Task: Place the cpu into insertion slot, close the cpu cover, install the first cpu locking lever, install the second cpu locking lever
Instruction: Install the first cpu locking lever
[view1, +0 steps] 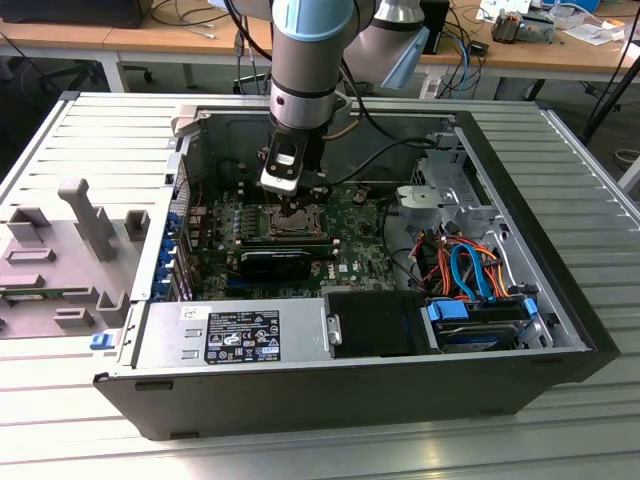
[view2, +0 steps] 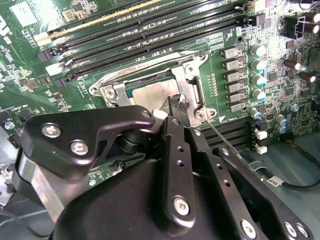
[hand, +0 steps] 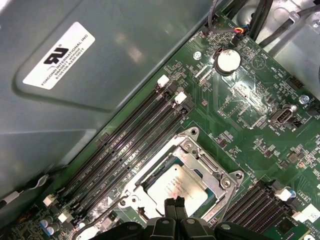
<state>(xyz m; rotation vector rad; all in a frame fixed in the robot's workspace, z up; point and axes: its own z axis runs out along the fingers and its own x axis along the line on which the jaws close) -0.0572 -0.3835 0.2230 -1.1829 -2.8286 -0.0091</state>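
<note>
The cpu (hand: 176, 189) lies flat in the insertion slot (hand: 150, 176), directly under the claw (hand: 175, 206). The cpu cover (view2: 187, 82) is down around it, its window showing the chip's metal top. The claw's fingertips (view2: 178, 104) are pressed together, holding nothing, just above the cover's edge. Black memory slots (hand: 130, 145) run just beside.

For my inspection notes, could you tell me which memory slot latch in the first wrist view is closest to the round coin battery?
The white latch at the slot end nearer the coin battery; its white neighbour sits further away.
</note>
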